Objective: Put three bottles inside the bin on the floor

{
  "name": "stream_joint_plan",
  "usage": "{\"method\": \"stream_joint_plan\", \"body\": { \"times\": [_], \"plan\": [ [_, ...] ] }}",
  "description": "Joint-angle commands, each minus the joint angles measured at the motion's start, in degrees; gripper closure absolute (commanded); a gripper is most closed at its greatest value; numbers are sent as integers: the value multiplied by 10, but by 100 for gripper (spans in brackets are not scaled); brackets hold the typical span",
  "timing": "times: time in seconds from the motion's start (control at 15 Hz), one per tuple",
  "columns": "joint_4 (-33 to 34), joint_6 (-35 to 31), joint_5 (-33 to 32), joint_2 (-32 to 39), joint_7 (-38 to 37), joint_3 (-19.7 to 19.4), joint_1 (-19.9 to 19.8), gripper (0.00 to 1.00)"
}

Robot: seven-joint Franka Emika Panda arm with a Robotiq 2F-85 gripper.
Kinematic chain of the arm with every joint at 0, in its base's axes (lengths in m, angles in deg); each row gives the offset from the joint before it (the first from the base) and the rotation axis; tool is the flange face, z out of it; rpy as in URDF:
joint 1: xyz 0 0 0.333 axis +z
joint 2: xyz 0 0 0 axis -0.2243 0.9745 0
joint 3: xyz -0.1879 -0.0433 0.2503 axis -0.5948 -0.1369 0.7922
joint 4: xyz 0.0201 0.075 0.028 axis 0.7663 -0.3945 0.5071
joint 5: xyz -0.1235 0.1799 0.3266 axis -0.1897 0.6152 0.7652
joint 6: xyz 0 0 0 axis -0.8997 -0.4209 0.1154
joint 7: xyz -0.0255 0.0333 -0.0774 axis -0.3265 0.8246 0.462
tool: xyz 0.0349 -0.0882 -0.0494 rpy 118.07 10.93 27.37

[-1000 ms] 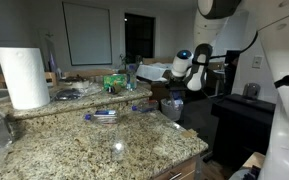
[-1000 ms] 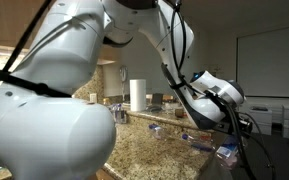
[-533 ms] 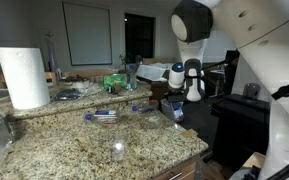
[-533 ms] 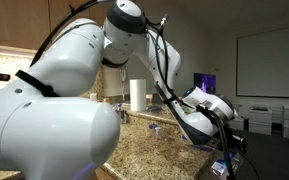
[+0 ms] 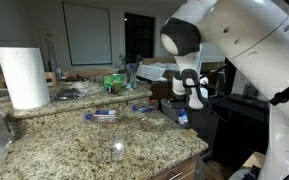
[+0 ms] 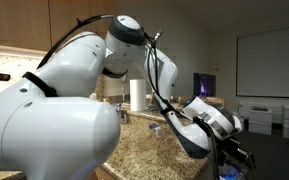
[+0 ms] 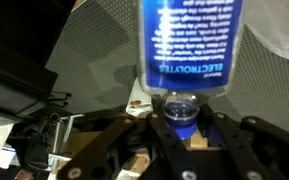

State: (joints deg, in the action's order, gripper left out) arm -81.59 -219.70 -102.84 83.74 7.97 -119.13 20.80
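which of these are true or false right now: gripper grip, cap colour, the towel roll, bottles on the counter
1. The gripper is shut on a blue-labelled bottle. True.
2. That bottle's cap is red. False: it is blue.
3. The paper towel roll lies on its side. False: it stands upright on the granite counter.
4. On the counter lies another bottle. True.
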Motion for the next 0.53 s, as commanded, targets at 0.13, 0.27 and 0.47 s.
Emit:
{"method": "stream_joint_plan", "body": {
  "times": [0.13,0.27,0.47],
  "plan": [
    [-49,-3,127,-16,55,26,7,90],
    [-58,-4,211,-15,90,48,7,90],
    [-68,4,361,-26,187,102,0,90]
  ]
}}
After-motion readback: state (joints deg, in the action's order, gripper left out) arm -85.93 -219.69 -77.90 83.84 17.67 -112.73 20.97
